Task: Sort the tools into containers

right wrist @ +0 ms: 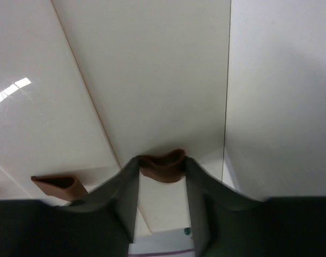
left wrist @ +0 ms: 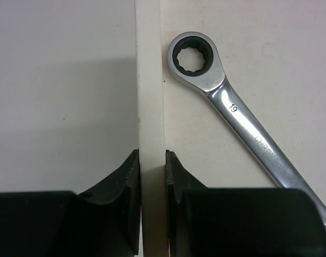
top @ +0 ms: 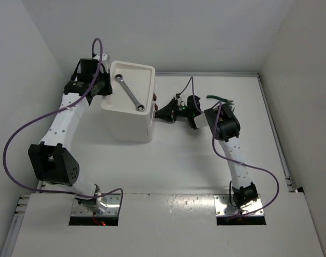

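Note:
The white drawer unit (top: 125, 120) stands left of the table's middle. A silver wrench (top: 130, 92) lies slantwise in its tray top, and shows close up in the left wrist view (left wrist: 227, 107). My left gripper (top: 107, 88) is shut on the tray's left rim (left wrist: 150, 96), one finger on each side (left wrist: 152, 160). My right gripper (top: 162, 112) is at the unit's right face, closing on a reddish-brown drawer handle (right wrist: 162, 166), which sits between its fingertips (right wrist: 161, 163). Green-handled pliers (top: 219, 97) lie behind the right arm, partly hidden. The other tools are out of view.
A second drawer handle (right wrist: 58, 184) sits above the one in my right gripper. White walls close in the table on the left, back and right. The right arm's wrist (top: 224, 126) hangs over the table right of the unit.

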Robot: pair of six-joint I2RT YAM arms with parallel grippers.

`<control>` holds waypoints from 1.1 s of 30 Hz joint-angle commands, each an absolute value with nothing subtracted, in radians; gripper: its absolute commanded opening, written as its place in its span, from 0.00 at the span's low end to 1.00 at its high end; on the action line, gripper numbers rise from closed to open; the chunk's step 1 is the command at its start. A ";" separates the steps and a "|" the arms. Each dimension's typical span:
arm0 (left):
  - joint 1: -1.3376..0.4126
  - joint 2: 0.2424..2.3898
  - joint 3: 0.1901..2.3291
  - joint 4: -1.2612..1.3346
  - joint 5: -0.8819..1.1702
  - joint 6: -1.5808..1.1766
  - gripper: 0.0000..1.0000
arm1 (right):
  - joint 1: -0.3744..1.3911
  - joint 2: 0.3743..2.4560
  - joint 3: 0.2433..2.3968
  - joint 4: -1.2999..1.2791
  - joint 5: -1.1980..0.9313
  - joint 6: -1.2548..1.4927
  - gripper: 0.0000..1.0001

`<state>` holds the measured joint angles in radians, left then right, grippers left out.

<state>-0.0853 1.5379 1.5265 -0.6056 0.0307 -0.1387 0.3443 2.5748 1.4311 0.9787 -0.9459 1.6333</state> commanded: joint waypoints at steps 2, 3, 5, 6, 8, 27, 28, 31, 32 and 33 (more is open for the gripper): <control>-0.058 1.513 1.534 -0.641 0.087 -0.175 0.00 | 0.370 2.614 1.483 1.085 -0.919 1.723 0.19; -0.058 1.513 1.534 -0.641 0.087 -0.175 0.00 | 0.379 2.623 1.483 1.085 -0.919 1.732 0.11; -0.046 1.513 1.534 -0.641 0.097 -0.184 0.00 | 0.379 2.623 1.483 1.085 -0.931 1.732 0.00; -0.046 1.513 1.534 -0.641 0.097 -0.184 0.00 | 0.379 2.606 1.468 1.085 -0.931 1.732 0.00; -0.025 1.513 1.525 -0.641 0.078 -0.215 0.00 | 0.370 2.574 1.438 1.095 -0.931 1.721 0.00; 0.069 1.368 1.427 -0.557 -0.052 -0.295 0.00 | 0.201 2.365 1.221 0.881 -0.989 1.503 0.00; 0.069 1.368 1.427 -0.557 -0.061 -0.295 0.00 | 0.192 2.355 1.221 0.870 -0.989 1.494 0.00; 0.069 1.368 1.417 -0.557 -0.072 -0.295 0.00 | 0.179 2.344 1.200 0.835 -0.999 1.470 0.00; 0.069 1.368 1.417 -0.557 -0.072 -0.304 0.00 | 0.167 2.344 1.189 0.824 -0.999 1.454 0.00; 0.069 1.368 1.417 -0.557 -0.072 -0.304 0.00 | 0.167 2.344 1.189 0.809 -0.999 1.436 0.00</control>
<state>0.0277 1.4315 1.4162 -0.5816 0.0303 -0.2234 0.2111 2.3852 1.2156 0.8734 -0.9829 1.5234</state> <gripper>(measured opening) 0.233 0.009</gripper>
